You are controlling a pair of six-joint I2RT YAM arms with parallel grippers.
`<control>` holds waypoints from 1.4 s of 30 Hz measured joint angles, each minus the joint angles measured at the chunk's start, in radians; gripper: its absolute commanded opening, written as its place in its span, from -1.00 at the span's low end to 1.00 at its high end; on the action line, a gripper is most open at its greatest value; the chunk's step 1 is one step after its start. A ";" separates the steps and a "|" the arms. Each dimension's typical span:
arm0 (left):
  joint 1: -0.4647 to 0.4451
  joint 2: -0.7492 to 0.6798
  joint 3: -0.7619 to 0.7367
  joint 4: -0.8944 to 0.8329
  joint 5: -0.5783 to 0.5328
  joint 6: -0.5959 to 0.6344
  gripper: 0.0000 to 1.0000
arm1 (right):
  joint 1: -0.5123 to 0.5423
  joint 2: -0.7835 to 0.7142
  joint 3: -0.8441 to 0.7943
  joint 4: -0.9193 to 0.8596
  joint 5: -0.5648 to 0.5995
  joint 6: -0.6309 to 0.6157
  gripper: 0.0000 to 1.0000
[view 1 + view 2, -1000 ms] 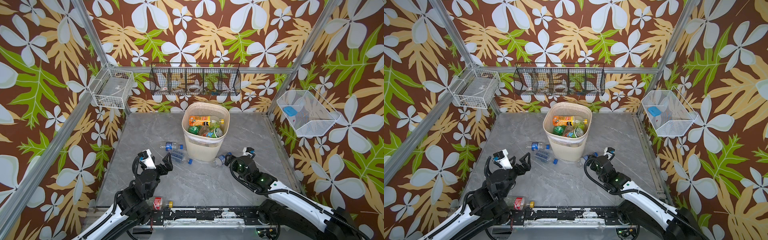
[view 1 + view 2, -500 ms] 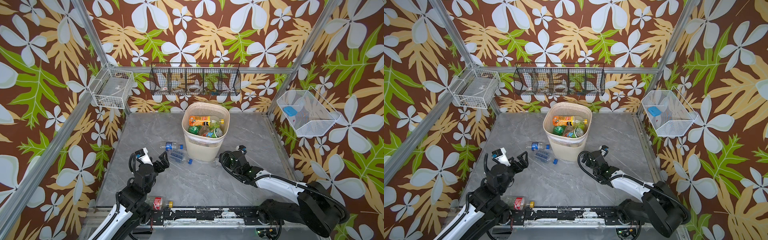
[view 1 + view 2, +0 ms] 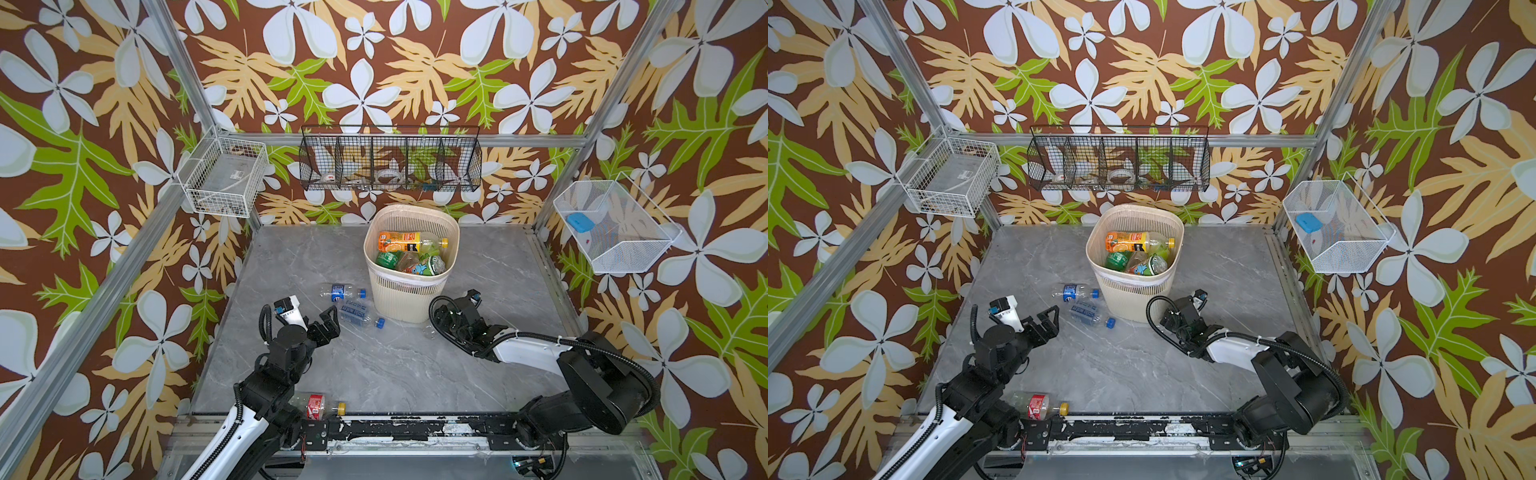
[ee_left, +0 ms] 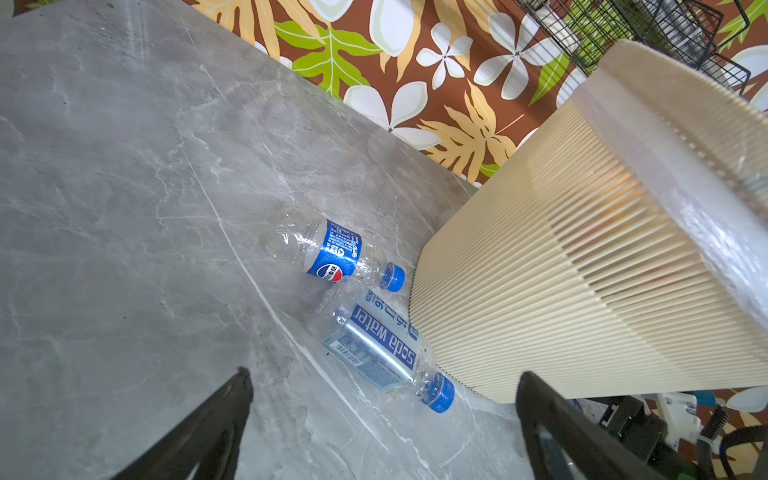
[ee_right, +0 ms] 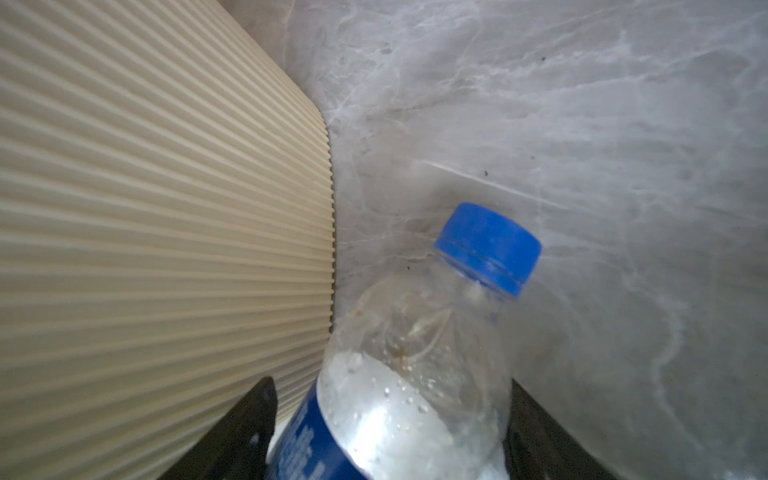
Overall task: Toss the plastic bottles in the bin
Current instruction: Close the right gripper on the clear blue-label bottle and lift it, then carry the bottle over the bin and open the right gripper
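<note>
- The bin (image 3: pixel 405 299) is seen upright near the back middle of the desk (image 3: pixel 374 365), already holding several bottles.
- An orange-labelled bottle (image 3: pixel 399 242) is laid across the top of that pile, long axis side to side, yellow cap pointed right.
- The right gripper (image 5: pixel 390 399) is brought low beside the bin's base; a blue-capped bottle (image 5: pixel 415 374) is seen between its fingers, which are being closed but are not yet gripping the body.
- That bottle's long axis is run straight out from the gripper, cap pointed away from the wrist, ribbed bin wall just beside it.
- The left gripper (image 4: pixel 386 376) is held wide apart above the desk, nothing between its fingers.
- Ahead of it, a Pepsi bottle (image 3: pixel 338 291) is found lying on its side, blue cap pointed at the bin.
- A soda water bottle (image 3: pixel 357 313) is laid just beside it, slanted, cap pointed rightward and toward the front, close to the bin's base.
- A red-labelled bottle (image 3: pixel 318 406) is left on its side at the front edge, yellow cap pointed right, partly covered by the left arm.
</note>
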 measured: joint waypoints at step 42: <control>0.011 -0.042 -0.057 -0.018 0.003 -0.024 1.00 | -0.001 -0.250 0.825 -0.467 0.158 -0.624 -0.03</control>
